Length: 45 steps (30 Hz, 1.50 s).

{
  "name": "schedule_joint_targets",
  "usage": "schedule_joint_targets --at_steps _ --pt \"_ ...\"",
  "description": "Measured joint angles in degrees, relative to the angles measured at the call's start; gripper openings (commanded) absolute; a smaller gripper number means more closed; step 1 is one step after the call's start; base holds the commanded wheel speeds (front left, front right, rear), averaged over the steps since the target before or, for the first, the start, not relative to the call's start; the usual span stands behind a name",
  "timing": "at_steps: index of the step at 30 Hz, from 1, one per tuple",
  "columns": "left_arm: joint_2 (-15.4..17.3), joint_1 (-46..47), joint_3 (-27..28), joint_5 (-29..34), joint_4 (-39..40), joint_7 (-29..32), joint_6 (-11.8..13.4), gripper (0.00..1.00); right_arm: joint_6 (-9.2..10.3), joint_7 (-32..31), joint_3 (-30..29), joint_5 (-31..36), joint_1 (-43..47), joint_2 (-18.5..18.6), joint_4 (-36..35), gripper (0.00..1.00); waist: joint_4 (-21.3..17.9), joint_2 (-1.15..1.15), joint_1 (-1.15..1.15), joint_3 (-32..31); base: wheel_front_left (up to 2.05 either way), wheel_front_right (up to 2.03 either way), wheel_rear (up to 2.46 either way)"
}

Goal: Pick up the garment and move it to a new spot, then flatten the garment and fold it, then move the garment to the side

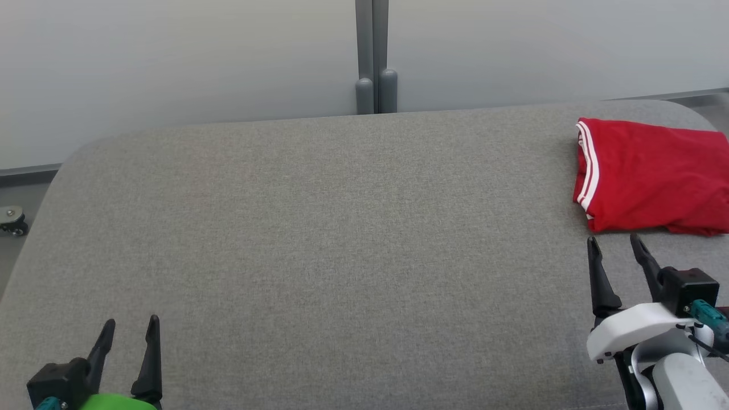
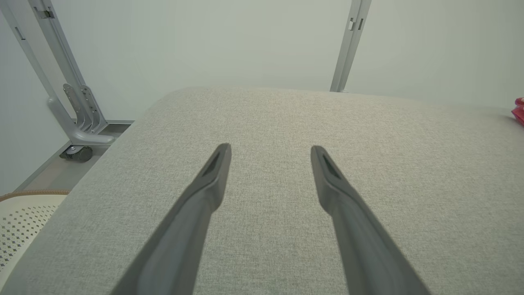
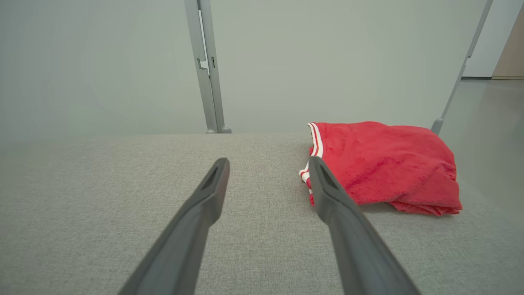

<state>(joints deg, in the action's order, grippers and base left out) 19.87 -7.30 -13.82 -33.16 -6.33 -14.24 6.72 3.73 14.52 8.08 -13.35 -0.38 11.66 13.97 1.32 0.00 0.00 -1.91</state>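
Found one container: a white perforated basket (image 2: 24,221) with a brown rim, low and to the left of the left claw (image 2: 270,148), cut off by the frame edge; could not make out anything inside. Found the left claw spread wide, gripping nothing, poised above the grey cloth. Found the right claw (image 3: 268,159) likewise spread wide and gripping nothing. Located the red garment (image 3: 385,164), white-striped along one edge and folded into a bundle, just ahead and to the right of the right claw, apart from its tips; far to the right of the left claw, where only a red sliver shows. Cannot tell what kind of garment. Recorded a grey woven padded surface (image 1: 342,228) with rounded corners beneath both claws. Noted beyond it pale wall panels (image 1: 171,57), grey upright posts (image 1: 373,57), and a caster wheel (image 1: 14,221) on the floor to the left.
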Motion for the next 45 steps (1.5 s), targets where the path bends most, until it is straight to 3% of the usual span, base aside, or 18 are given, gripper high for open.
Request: schedule_joint_targets --at_steps 1,9,45 --pt "0.0 0.0 0.0 0.0 0.0 0.0 0.0 0.0 -0.01 0.0 0.0 0.0 0.1 0.0 -0.1 0.0 0.0 0.0 0.0 0.1 0.0 0.0 0.0" --pt "-3.3 -0.2 -1.4 -0.9 -3.1 0.6 -0.2 0.0 -0.2 -0.5 0.3 -0.8 2.9 -2.7 3.5 0.0 0.0 0.0 0.0 0.1 0.0 0.0 0.0" --pt "-8.2 1.5 5.2 -23.0 -4.3 7.6 -4.8 0.0 -3.91 -10.1 -7.4 -29.4 -0.3 -5.0 4.9 0.0 -0.5 0.0 0.0 0.9 0.0 0.0 0.0"
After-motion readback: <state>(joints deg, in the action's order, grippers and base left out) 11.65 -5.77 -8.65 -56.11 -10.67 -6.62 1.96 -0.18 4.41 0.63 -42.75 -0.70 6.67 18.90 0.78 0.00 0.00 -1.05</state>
